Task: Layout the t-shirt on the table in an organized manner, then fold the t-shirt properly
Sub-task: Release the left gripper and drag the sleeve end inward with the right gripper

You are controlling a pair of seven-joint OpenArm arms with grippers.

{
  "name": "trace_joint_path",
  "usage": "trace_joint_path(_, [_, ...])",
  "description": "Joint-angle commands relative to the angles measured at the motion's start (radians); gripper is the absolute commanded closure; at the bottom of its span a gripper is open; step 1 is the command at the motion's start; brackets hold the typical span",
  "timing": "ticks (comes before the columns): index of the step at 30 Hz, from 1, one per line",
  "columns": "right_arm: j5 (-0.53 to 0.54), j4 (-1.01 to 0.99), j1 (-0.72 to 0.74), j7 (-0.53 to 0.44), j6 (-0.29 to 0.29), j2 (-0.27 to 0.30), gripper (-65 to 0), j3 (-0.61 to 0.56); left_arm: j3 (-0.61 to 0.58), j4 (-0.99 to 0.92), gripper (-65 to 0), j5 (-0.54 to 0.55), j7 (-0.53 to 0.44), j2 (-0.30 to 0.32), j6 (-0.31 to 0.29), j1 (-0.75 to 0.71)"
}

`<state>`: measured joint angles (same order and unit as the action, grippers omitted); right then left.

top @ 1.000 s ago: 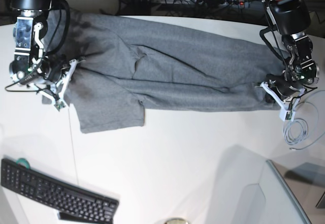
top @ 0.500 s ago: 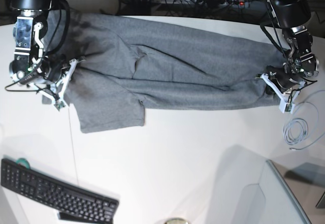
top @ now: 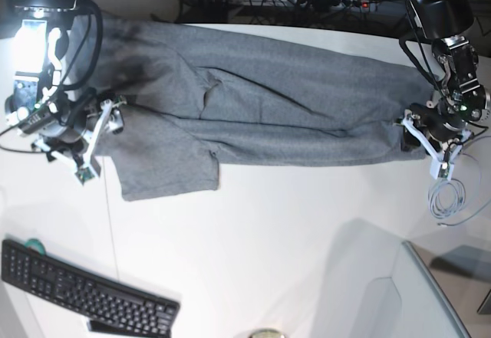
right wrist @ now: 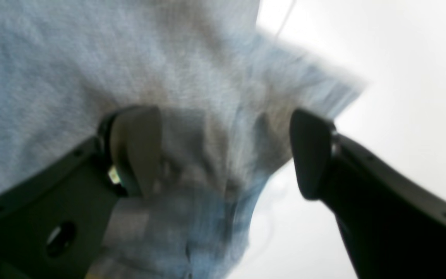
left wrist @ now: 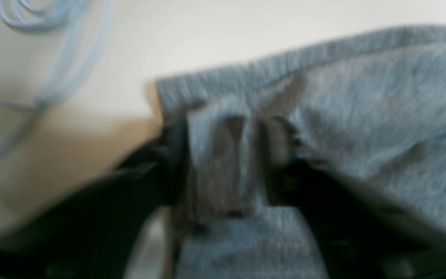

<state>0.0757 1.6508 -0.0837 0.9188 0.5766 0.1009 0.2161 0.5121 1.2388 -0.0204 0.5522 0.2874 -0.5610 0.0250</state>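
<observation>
Plainly, the heather-grey short-sleeved knit t-shirt (top: 268,100) lies stretched in a long, wrinkled band on the large white table (top: 268,238). It runs along the table edge from which both arms reach in, and one sleeve flap points toward the table's middle.

The right end effector (top: 98,142) sits at one end of the band. In the right wrist view its dark fingers (right wrist: 134,151) stand wide apart with loose grey cloth lying between them, so nothing is pinched.

The left end effector (top: 422,145) is at the other end, by the hem. The left wrist view is badly blurred. A bunched fold of cloth sits between the fingers (left wrist: 172,162), but I cannot tell whether they clamp it or stand clear.

A coil of pale blue cable (top: 449,200) lies on the table just beside the left end effector. A black keyboard (top: 84,292) rests near the opposite table edge, well apart from the shirt.
</observation>
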Motion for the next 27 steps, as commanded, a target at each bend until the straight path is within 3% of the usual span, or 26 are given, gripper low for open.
trace_joint_path(1, [0.005,0.03,0.014,-0.01,0.0,0.009,-48.9,0.003,0.027,0.039,-41.8,0.01,-0.016,0.02,0.002,-0.004])
trace_joint_path(3, [0.005,0.029,0.045,-0.01,0.0,0.009,-49.2,0.001,0.082,0.072,-49.4,0.01,-0.016,0.02,0.002,-0.015])
trace_joint_path(5, [0.005,-0.005,0.086,-0.014,0.0,0.013,-49.2,-0.001,0.147,0.089,-52.8,0.01,-0.016,0.02,0.002,-0.015])
trace_joint_path(9, [0.005,-0.212,0.241,-0.039,0.0,0.016,-49.1,-0.007,0.334,0.097,-53.5,0.021,-0.016,0.02,0.002,-0.036])
trace_joint_path(13, [0.005,-0.513,0.393,-0.189,0.0,0.018,-49.1,-0.007,0.484,0.097,-53.3,0.024,-0.019,0.013,0.0,-0.104])
trace_joint_path(15, [0.003,-0.647,0.451,-0.238,0.0,0.021,-49.1,-0.008,0.524,0.089,-53.3,0.075,-0.022,0.011,0.0,-0.152])
trace_joint_path(21, [0.003,-0.989,0.583,-0.413,0.0,0.036,-48.9,-0.008,0.595,0.089,-53.3,0.369,-0.022,0.028,0.0,-0.32])
trace_joint_path(27, [0.003,-1.135,0.626,-0.502,-0.002,0.036,-48.8,-0.01,0.595,0.088,-53.3,0.38,-0.022,0.04,0.0,-0.343])
